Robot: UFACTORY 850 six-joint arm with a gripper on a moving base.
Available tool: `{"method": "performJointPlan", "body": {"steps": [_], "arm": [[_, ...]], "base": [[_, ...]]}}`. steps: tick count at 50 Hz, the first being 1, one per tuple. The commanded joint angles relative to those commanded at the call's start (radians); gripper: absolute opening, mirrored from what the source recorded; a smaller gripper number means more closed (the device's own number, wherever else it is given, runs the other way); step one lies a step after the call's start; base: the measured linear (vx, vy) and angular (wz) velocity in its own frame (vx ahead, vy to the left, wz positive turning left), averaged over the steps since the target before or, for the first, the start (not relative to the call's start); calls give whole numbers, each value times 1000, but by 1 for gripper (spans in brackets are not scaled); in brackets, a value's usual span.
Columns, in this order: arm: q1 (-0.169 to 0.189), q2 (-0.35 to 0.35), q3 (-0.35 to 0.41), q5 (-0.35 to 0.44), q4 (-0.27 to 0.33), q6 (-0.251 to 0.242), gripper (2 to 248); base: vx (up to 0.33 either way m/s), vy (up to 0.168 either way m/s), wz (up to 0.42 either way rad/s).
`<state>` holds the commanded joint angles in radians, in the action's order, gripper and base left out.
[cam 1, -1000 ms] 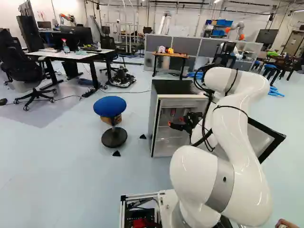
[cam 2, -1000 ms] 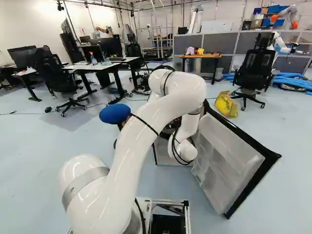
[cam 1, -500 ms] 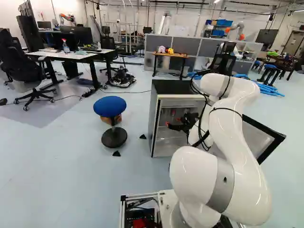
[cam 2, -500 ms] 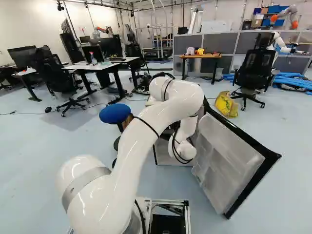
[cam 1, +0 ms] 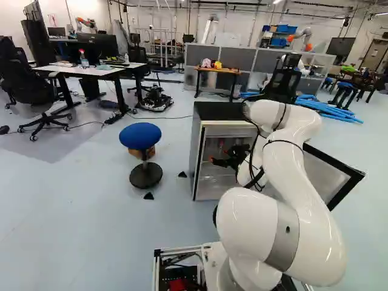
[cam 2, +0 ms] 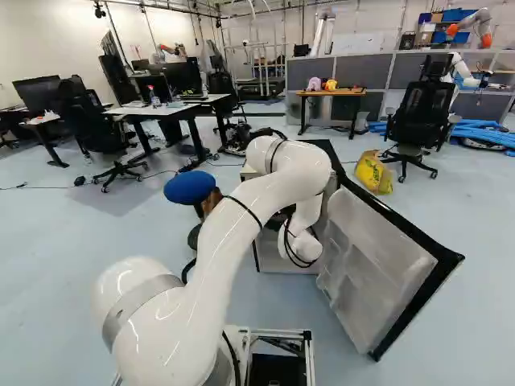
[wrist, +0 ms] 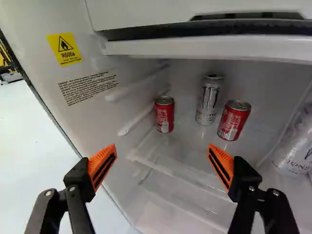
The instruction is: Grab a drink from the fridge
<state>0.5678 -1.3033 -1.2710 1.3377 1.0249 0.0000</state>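
Cans stand on a clear shelf [wrist: 187, 141] inside the fridge [cam 1: 194, 163]: a small red can [wrist: 165, 114] near the inner wall that bears a yellow label [wrist: 65, 48], a taller silver can [wrist: 209, 100] apart from it, and another red can [wrist: 234, 120] just beside the silver one, on its far side from the first. Farther over is a pale drink container [wrist: 295, 148]. A white compartment front [wrist: 141, 12] crosses above them. The gripper [cam 1: 218, 156] is at the fridge's open front, and in the wrist view its fingers are spread wide, the cans ahead of them and none in their grasp. The fridge door [cam 2: 374, 265] stands open; to the fridge's other side is a stool with a blue seat [cam 1: 140, 135].

Compared with the earlier frames, the upper bend of the white arm [cam 1: 297, 194] is lower, and in the left base view also farther left. The gripper has shifted slightly left there with it. More of the fridge's dark top shows in the right base view. Base, fridge and door are where they were.

The pale container is cut off by the wrist view's edge, so its full shape is unclear. The arm covers part of the fridge in both base views, and hides the gripper in the right one.
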Motion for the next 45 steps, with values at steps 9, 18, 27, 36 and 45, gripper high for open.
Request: {"method": "performJointPlan", "body": {"steps": [9, 18, 27, 36, 45], "arm": [[-9, -13, -31, 0, 0, 0, 247], [-17, -27, -62, 0, 0, 0, 247], [-18, -28, -65, 0, 0, 0, 247], [-18, -28, -65, 0, 0, 0, 247], [-18, -28, -65, 0, 0, 0, 247]], "base": [[0, 0, 0], [0, 0, 0], [0, 0, 0], [0, 0, 0], [0, 0, 0]]}}
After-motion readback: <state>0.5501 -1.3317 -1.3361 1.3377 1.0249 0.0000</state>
